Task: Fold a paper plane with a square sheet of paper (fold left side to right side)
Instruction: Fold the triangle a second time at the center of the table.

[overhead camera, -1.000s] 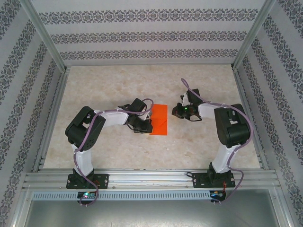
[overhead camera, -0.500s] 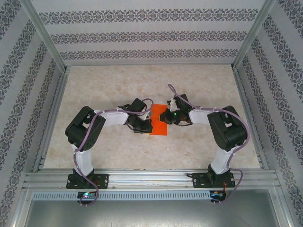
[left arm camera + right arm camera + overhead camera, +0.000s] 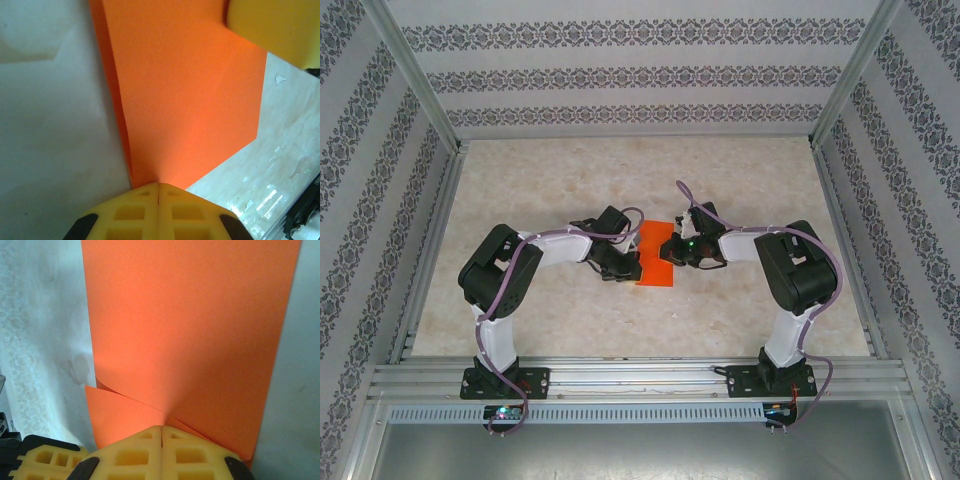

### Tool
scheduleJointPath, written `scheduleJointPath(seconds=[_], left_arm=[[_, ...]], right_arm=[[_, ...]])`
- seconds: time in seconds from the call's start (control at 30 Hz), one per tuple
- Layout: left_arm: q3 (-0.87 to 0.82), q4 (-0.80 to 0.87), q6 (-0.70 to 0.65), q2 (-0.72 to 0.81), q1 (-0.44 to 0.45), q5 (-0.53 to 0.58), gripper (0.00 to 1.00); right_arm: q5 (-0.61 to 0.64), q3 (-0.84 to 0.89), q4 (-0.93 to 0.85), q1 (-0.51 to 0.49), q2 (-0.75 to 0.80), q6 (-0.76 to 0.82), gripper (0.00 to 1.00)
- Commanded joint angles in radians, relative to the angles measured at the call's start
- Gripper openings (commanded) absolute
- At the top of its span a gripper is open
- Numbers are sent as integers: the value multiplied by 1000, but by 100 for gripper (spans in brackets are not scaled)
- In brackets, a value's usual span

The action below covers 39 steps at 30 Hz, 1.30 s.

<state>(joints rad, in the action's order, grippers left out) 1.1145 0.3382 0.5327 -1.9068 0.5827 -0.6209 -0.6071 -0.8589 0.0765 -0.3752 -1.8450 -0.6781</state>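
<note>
Right now, on the top external camera, I am seeing the square sheet of paper (image 3: 650,250) lying near the middle of the tabletop (image 3: 570,180), showing as a narrow rectangle rather than a square. The left tool (image 3: 633,268) is resting at its lower left edge and the right tool (image 3: 669,252) is reaching onto its right side, so the 2 tools are meeting over the sheet.

Moving to the left wrist camera, I am looking along the paper (image 3: 185,100) from a corner. The left tool (image 3: 159,195) is pressed together, with its tips sitting right at that corner. I cannot tell whether it is pinching a layer or only pressing down. A darker strip is running along 1 long edge, which I am reading as the fold. A yellow finger (image 3: 270,30) of the right tool is poking in at the top right, over the paper.

Switching to the right wrist camera, the right tool (image 3: 161,435) is also pressed together, tips on the paper (image 3: 190,315). A small triangular flap (image 3: 117,417) is sticking out beside them, out of line with the main panel.

I am judging that the left-to-right fold is laid over and the crease is being flattened. The next move is calling for 1 tool pinning the sheet while the other is sliding firmly along the folded edge, and for squaring that stray flap first.
</note>
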Motion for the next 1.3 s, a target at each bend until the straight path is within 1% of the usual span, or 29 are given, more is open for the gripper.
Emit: scheduleJointPath(seconds=[0.0, 0.17, 0.4, 0.7, 1.27], left_arm=[[53, 66, 1, 15, 4, -10, 3], [107, 76, -12, 0, 13, -16, 3], [180, 71, -26, -75, 17, -45, 3], [211, 64, -43, -126, 33, -72, 3], [169, 86, -64, -152, 34, 30, 3]], right_arm=[[34, 35, -57, 10, -38, 11, 0], [27, 35, -51, 10, -42, 8, 0], [28, 35, -45, 10, -46, 2, 0], [36, 40, -46, 10, -57, 2, 0], [64, 35, -87, 12, -67, 18, 0]])
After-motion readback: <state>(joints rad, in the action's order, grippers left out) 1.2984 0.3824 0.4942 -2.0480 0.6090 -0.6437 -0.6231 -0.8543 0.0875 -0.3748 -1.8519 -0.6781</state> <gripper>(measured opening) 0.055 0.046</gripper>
